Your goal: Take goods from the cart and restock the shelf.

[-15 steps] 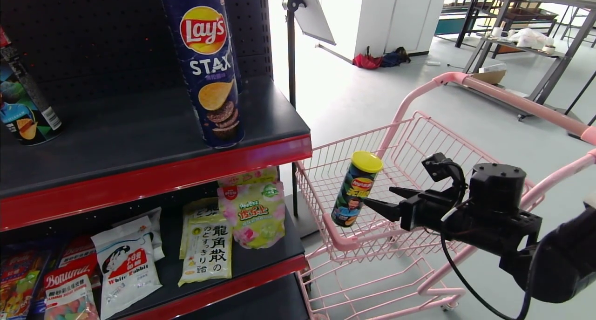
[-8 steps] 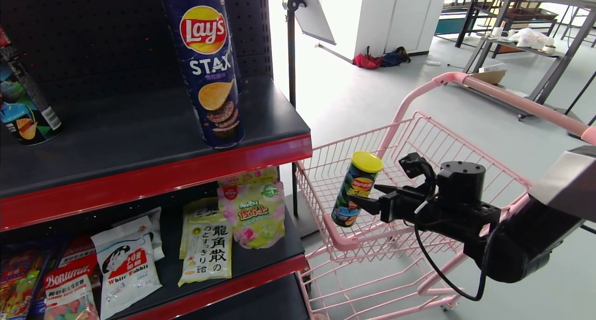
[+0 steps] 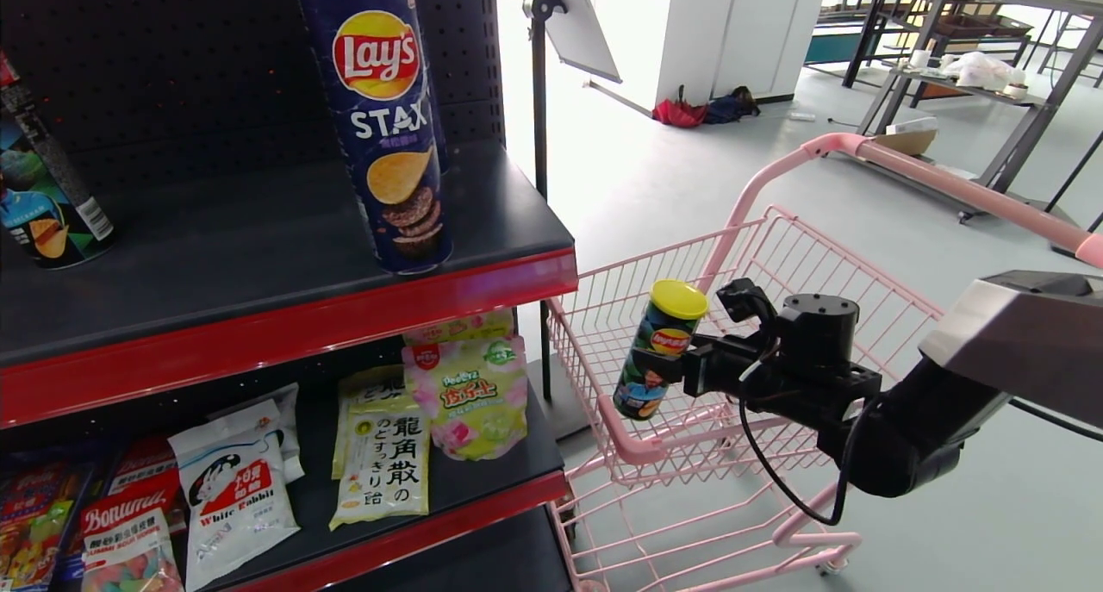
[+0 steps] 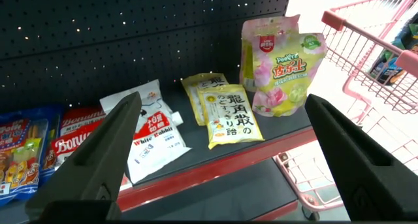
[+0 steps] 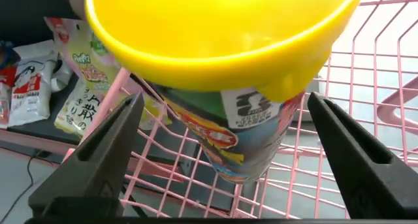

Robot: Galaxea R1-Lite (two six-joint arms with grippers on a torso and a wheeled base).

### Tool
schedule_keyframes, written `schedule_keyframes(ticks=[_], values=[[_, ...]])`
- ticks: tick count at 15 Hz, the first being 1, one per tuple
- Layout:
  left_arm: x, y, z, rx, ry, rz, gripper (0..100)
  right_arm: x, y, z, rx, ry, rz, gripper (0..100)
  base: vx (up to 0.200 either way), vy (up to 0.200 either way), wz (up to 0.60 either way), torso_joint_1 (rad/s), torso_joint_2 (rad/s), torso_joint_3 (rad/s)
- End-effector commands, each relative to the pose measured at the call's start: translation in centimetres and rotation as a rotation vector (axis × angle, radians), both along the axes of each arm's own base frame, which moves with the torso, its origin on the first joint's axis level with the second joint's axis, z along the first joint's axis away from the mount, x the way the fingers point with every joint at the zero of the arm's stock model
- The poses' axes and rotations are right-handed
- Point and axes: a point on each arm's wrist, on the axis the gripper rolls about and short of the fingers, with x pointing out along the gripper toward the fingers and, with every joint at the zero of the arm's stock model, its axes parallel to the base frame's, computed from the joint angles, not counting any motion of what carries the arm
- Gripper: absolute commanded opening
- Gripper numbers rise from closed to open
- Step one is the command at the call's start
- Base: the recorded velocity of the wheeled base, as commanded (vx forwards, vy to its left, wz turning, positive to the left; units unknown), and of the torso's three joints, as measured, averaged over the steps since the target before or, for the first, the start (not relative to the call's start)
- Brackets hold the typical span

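One yellow-lidded can (image 3: 659, 351) leans in the cart's (image 3: 639, 450) corner nearest the shelf (image 3: 284, 316), with the right claw (image 3: 657, 370) around it.

Left wrist view: the left claw (image 4: 223, 101) is spread and empty, facing the lower shelf.

Right wrist view: its fingers (image 5: 98, 159) stand spread either side of the can, not yet pinching. This looks like the grasping step; next it must close squarely, then lift.

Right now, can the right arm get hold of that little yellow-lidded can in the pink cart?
Probably yes. The right gripper is open with a finger on each side of the can, which stands tilted in a corner of the cart, and nothing sits between them.
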Motion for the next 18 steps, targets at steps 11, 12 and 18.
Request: schedule_keyframes(ticks=[11,12,18], values=[[0.0,0.0,0.0,0.000,0.000,0.001,100,2.7,0.7,-0.8,0.005,-0.038,-0.035,100,0.000,0.000,0.00,0.000,0.00,0.000],[0.0,0.0,0.0,0.000,0.000,0.001,100,2.7,0.8,-1.0,0.004,-0.035,-0.036,100,0.000,0.000,0.00,0.000,0.00,0.000],[0.0,0.0,0.0,0.000,0.000,0.001,100,2.7,0.7,-0.9,0.003,-0.047,-0.048,0,0.000,0.000,0.00,0.000,0.00,0.000]])
